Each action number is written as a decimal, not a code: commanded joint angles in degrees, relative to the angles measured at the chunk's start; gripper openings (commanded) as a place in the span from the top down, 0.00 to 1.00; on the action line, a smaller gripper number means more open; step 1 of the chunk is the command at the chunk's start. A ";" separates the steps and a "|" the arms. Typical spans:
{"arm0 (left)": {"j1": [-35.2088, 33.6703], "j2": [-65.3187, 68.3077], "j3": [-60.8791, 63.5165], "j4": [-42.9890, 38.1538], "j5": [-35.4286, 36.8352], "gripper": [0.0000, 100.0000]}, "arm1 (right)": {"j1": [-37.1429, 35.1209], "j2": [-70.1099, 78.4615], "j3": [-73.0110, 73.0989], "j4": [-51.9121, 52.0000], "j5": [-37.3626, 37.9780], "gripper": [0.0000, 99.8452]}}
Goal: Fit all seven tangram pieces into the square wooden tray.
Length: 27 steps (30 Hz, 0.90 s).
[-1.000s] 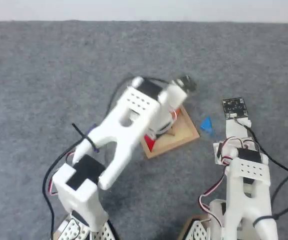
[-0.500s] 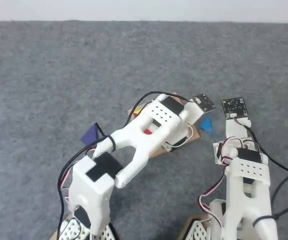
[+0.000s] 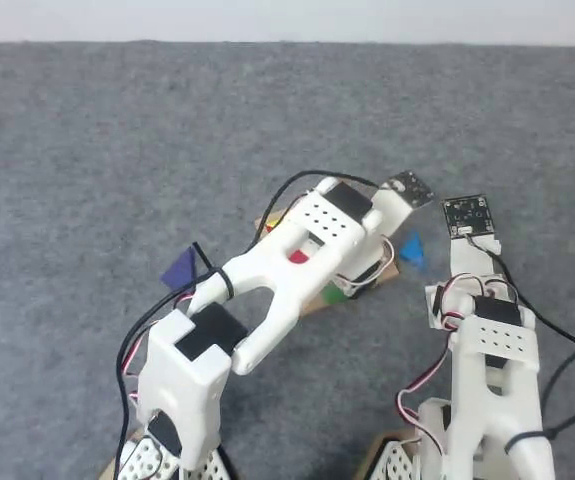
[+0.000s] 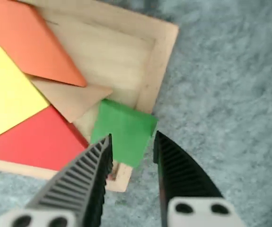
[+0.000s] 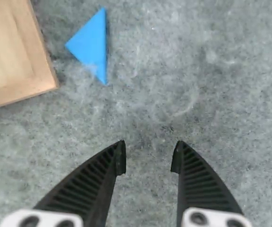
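Note:
The square wooden tray point(image 4: 162, 61) holds an orange piece point(image 4: 31, 42), a yellow piece point(image 4: 5, 99), a red piece point(image 4: 36, 139) and a tan piece point(image 4: 74, 99). A green square point(image 4: 124, 130) lies tilted over the tray's corner rim. My left gripper point(image 4: 132, 136) is opening around it, one finger on each side. In the high view the left arm point(image 3: 297, 260) stretches over the tray point(image 3: 309, 303), and the green square point(image 3: 335, 293) peeks out beneath it. A blue triangle point(image 5: 91, 45) lies on the carpet beside the tray point(image 5: 13, 56). My right gripper point(image 5: 148, 144) hangs open above bare carpet, short of the triangle.
A dark blue piece point(image 3: 180, 268) lies on the grey carpet to the left of the left arm. The blue triangle point(image 3: 412, 250) sits between the tray and the right arm point(image 3: 487, 330). Carpet stretches free toward the far wall.
The left arm swung right and stretched low across the tray, then shifted slightly, so the green square now shows at the tray's near edge. The right arm has not moved.

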 commanded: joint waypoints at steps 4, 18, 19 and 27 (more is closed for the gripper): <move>-5.45 -0.44 -3.21 0.26 0.09 0.86 | -0.66 -1.63 -2.20 -0.75 0.44 0.82; 0.18 -0.44 -2.33 1.41 0.53 0.86 | -0.66 -1.63 -2.20 -0.84 0.35 0.82; 0.44 -0.44 -2.33 1.85 0.53 0.86 | -0.66 -1.63 -2.20 -0.84 0.35 0.82; 1.49 -0.09 -0.57 0.00 0.26 0.86 | -0.66 -1.63 -2.20 -0.75 0.35 0.82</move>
